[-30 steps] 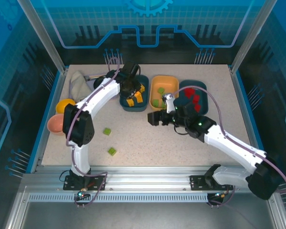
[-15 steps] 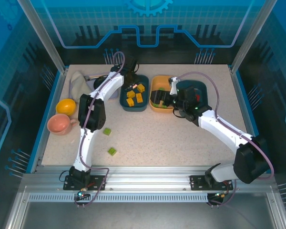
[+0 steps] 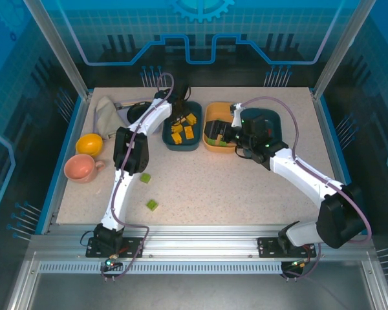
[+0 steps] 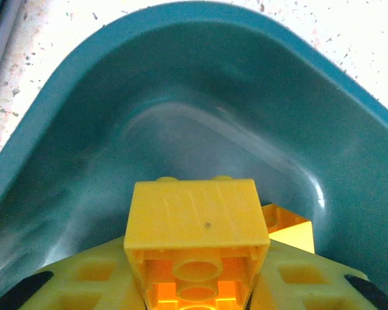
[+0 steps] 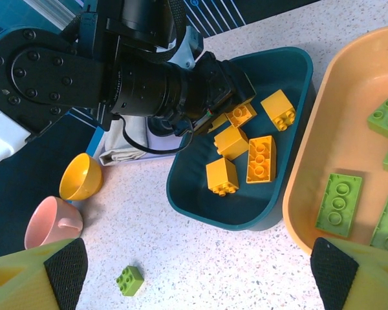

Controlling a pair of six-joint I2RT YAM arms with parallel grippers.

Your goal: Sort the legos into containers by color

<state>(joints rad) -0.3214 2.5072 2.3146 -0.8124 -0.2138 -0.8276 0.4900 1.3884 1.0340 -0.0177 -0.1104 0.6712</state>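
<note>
Jaws of the left gripper [image 4: 194,281] clamp a yellow brick [image 4: 194,213] above the teal tray [image 4: 200,84]; the right gripper [image 5: 194,271] hangs wide open over the orange tray [image 5: 308,169] of green bricks [image 5: 338,203].

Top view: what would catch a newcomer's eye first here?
At the far side of the table, a teal tray holds yellow bricks and the orange tray beside it holds green bricks. Up close, the left pincer grips one yellow brick above the teal tray.
</note>
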